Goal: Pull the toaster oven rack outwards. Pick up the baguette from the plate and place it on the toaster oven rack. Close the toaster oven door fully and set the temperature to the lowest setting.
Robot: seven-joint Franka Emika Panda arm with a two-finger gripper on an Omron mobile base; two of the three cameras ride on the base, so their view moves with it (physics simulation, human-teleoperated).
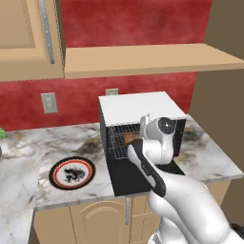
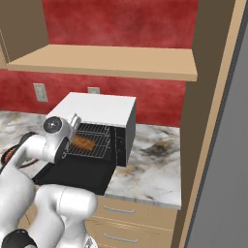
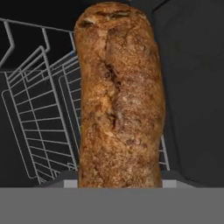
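The toaster oven (image 1: pixel 138 107) stands at centre of the left base view, on the marble counter (image 1: pixel 38 143), w/ its flat white top facing up. The toaster oven door (image 2: pixel 77 174) is folded down flat in front of the cavity; in the right base view it is the black panel at centre left, lying approx. level.

The toaster oven rack (image 2: pixel 94 143) is pulled outwards from the cavity, so its wire grid is seen in front of the dark opening in both base views. In the hand view the rack (image 3: pixel 39 127) fills the left part of the frame, behind the bread.

The baguette (image 3: pixel 119 96) is at the centre of the hand view, running from the bottom up to the top edge, right between the 2 finger tips of the gripper (image 3: pixel 119 183). The tips are mostly hidden at the bottom edge, 1 on each side of the loaf, so the tool is closed on the bread at about the width of the loaf. In the right base view the baguette (image 2: pixel 83 142) is a brown piece over the rack, just right of the white wrist. If it touches the wires already, I cannot tell.

The plate (image 1: pixel 72 173) lies at lower left of the left base view, on the counter, well apart from the oven, w/ no bread on it.
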